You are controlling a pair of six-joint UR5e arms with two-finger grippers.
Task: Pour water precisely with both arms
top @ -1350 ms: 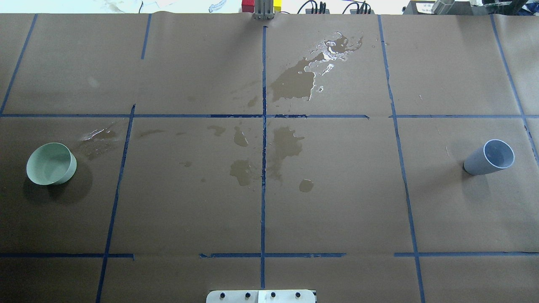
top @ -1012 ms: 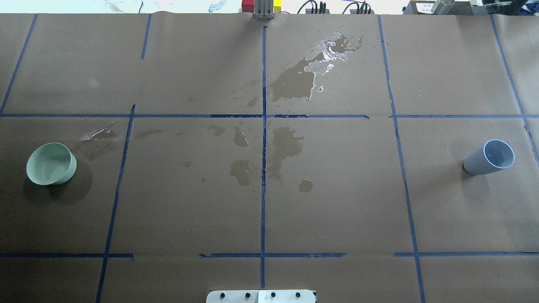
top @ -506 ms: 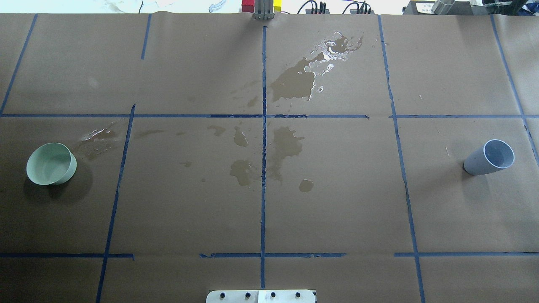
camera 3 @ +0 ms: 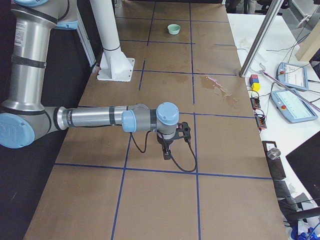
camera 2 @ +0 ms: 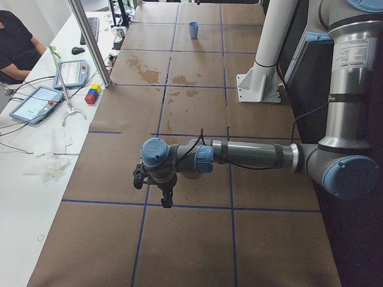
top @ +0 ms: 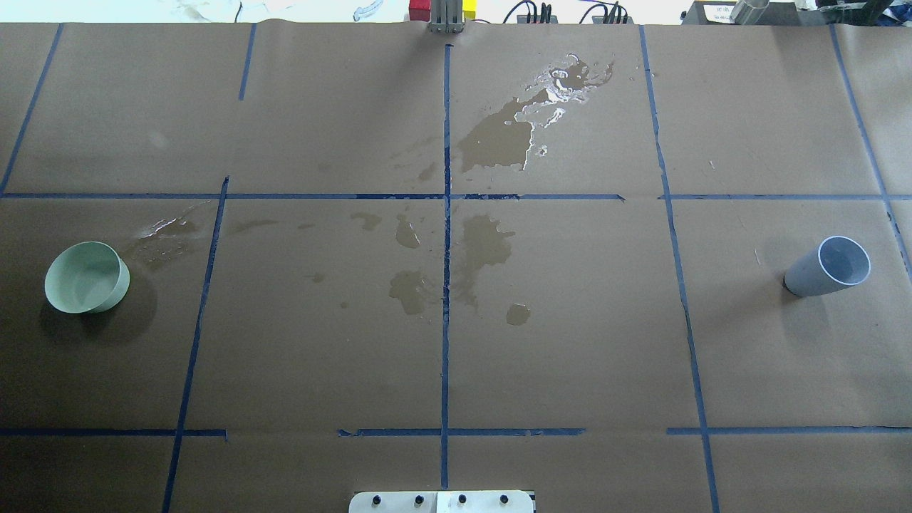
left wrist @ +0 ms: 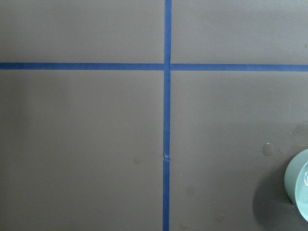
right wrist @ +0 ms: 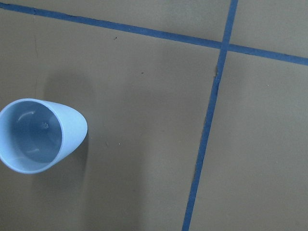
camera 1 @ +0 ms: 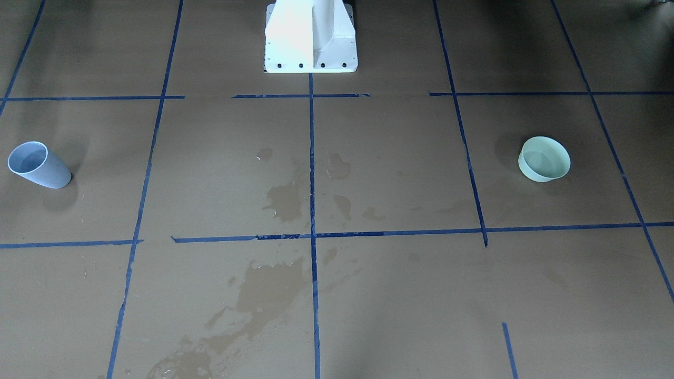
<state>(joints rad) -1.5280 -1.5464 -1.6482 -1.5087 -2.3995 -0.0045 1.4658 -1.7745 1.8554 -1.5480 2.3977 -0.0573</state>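
A pale green bowl (top: 87,277) stands at the table's left end; it also shows in the front view (camera 1: 544,159) and at the right edge of the left wrist view (left wrist: 301,185). A pale blue cup (top: 830,266) stands upright at the right end and shows from above in the right wrist view (right wrist: 38,135), with faint glints of water (right wrist: 36,144) inside. My left gripper (camera 2: 167,197) and right gripper (camera 3: 166,151) hang over the table ends and show only in the side views. I cannot tell whether they are open or shut. Neither holds anything I can see.
Dark wet stains (top: 495,139) spread over the brown paper at the table's middle and far side. The white pedestal (camera 1: 310,37) stands at the robot's edge. A metal pole (camera 2: 90,42), tablets (camera 2: 33,104) and a seated person (camera 2: 15,42) are beyond the far edge.
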